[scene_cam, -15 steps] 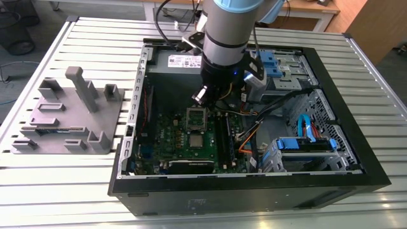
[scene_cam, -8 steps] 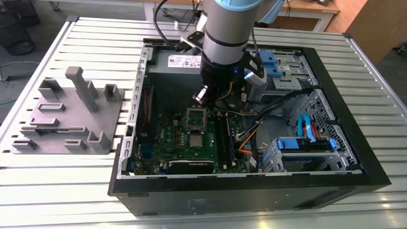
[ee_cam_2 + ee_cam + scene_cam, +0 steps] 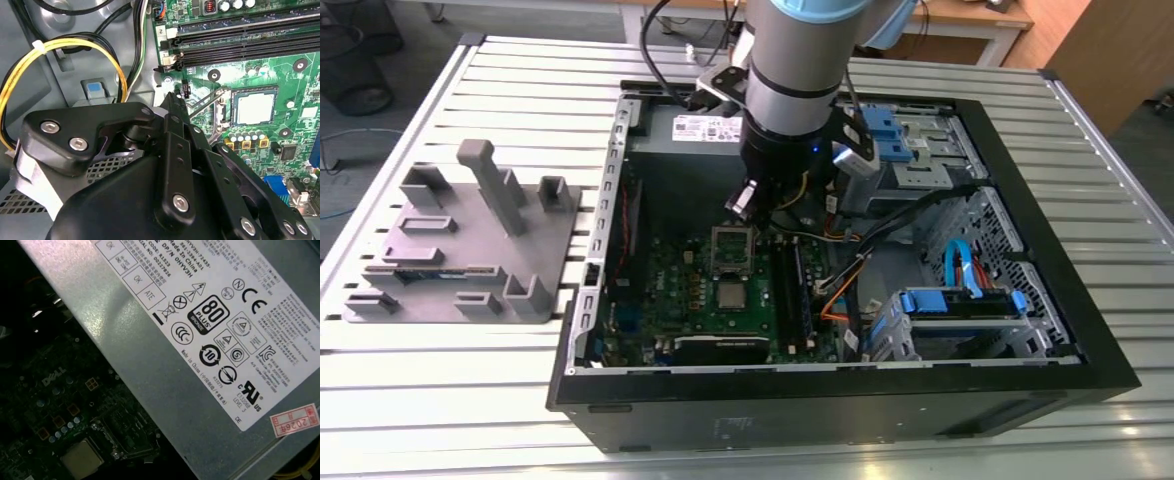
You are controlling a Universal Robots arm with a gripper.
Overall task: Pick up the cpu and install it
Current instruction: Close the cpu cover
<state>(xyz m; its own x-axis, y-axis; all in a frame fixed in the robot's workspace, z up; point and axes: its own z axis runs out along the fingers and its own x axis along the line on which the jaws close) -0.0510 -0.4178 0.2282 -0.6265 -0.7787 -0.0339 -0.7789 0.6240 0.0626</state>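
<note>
The cpu (image 3: 731, 293) is a small silver square lying flat on the green motherboard (image 3: 680, 290) inside the open computer case. In the second wrist view the cpu (image 3: 255, 107) sits within its dark socket surround, with a thin metal lever (image 3: 205, 100) raised beside it. The first wrist view has the cpu (image 3: 82, 460) beside a hollow silver frame (image 3: 125, 437). That frame (image 3: 732, 247) lies open just behind the chip. My gripper (image 3: 747, 205) hangs over the rear of the board, behind the frame and apart from the cpu. Its black linkages (image 3: 172, 100) show nothing held.
A grey power supply (image 3: 200, 340) with a label sits close by the arm. Yellow and black cables (image 3: 65, 50) loop beside the gripper. Memory slots (image 3: 240, 40) run along the board. A blue drive cage (image 3: 961, 300) sits inside the case and a grey fixture stands beside the case.
</note>
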